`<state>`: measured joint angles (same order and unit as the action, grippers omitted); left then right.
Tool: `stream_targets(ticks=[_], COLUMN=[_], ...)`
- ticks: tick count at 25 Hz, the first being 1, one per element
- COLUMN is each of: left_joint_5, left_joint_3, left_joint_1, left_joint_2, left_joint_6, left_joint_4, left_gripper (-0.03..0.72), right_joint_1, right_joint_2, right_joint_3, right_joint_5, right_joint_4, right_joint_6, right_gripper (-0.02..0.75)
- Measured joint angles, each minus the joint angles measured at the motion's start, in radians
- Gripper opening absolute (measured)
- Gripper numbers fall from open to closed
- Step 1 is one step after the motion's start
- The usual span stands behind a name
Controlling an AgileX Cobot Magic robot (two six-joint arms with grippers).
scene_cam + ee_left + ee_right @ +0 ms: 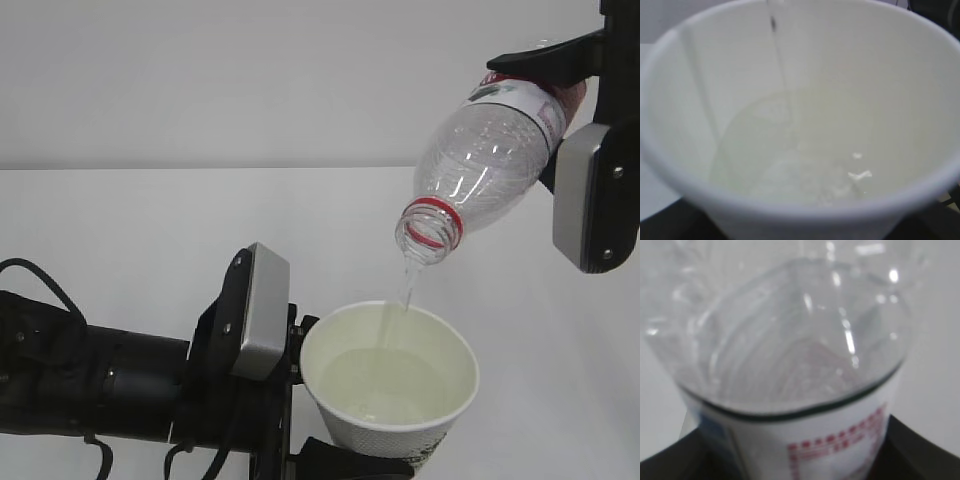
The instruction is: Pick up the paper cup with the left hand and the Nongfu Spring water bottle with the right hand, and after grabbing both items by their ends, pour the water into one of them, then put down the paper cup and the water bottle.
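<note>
The right hand [575, 130] was clamped on the Nongfu Spring water bottle [485, 165], tilted neck-down below-left of it. The water [405, 285] streamed unobstructed into the paper cup [390, 380], clamped in the left hand [300, 400].

The left hand [300, 400] ends a thick black arm built of cylindrical segments, with black cables looping along it and hanging below. Its gripper carries a grey rounded rectangular plate on a black backing, with small dark screws at the backing's corners. A black finger [345, 460] has a smooth, curved edge.

The right hand [560, 120] is black too, with a matching grey rounded plate edged in lighter grey and a black face dotted with two small pale screw heads. A flat black finger [545, 62] tapers forward from its body.
</note>
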<state>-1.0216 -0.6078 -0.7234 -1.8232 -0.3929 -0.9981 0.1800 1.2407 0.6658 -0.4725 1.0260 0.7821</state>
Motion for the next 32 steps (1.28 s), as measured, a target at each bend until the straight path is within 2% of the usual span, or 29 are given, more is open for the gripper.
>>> stream_targets(ticks=[32], left_joint_5=[0.000], left_joint_3=[0.000], left_joint_1=[0.000], left_joint_2=[0.000], left_joint_6=[0.000], left_joint_4=[0.019], left_gripper=[0.543], right_joint_1=[0.000], right_joint_2=[0.000], right_joint_3=[0.006], right_joint_5=[-0.002], right_joint_4=[-0.014], right_joint_6=[-0.024], right_gripper=[0.484])
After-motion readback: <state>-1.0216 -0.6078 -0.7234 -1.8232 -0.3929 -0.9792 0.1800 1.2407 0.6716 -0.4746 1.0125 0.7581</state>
